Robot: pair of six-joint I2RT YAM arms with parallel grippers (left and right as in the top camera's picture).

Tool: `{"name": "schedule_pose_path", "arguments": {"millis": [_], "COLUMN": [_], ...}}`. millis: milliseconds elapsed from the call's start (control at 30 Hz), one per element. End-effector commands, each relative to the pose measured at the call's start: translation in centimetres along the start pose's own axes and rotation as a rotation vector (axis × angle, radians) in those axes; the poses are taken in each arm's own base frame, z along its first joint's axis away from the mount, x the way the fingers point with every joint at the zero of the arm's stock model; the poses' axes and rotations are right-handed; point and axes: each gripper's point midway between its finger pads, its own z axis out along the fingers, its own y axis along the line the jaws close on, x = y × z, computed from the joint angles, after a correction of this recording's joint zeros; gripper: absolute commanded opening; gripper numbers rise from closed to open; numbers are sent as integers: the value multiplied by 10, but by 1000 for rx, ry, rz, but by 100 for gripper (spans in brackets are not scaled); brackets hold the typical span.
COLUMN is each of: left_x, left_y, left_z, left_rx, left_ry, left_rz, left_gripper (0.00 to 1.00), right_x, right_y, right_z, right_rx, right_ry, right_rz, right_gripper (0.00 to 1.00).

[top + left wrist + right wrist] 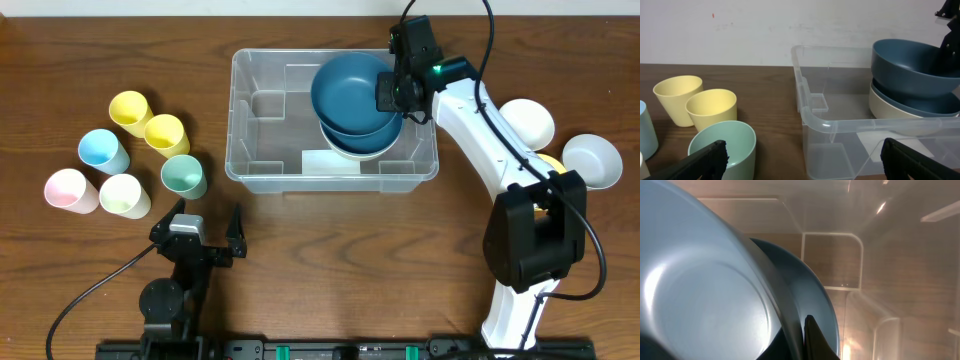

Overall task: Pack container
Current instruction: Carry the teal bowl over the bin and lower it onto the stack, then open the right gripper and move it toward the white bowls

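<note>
We see the container (250, 120) upright, mouth up, on the table (330, 250) at its far middle, long axis running left to right. Our right gripper (393, 95) grasps the rim of a tilted blue bowl (348, 88) over the stacked bowls (355, 142) at the container's right end. Our left gripper (205, 228) sits released, fingers spread, near the cups (183, 175).

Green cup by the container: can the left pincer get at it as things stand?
Probably yes. The left pincer is open and the green cup stands just ahead, slightly to its left, with nothing between them.
</note>
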Motion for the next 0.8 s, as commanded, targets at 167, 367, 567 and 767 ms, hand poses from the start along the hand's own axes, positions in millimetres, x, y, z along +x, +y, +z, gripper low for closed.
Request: {"name": "schedule_pose_path", "arguments": {"millis": [167, 367, 567, 767], "left_x": [15, 15, 15, 15], "left_y": [0, 0, 0, 0], "left_z": [1, 1, 1, 1], "left_rx": [7, 7, 7, 7], "left_ry": [45, 45, 45, 45], "left_rz": [11, 11, 11, 11], "left_gripper": [98, 98, 98, 98], "right_x": [16, 18, 18, 15], "right_y": [-7, -7, -8, -7], "right_z": [1, 0, 0, 0], "right_rx": [30, 32, 36, 35], "right_ry": [66, 72, 71, 58], "right_rz": [-13, -13, -14, -18], "right_gripper": [3, 4, 43, 53]}}
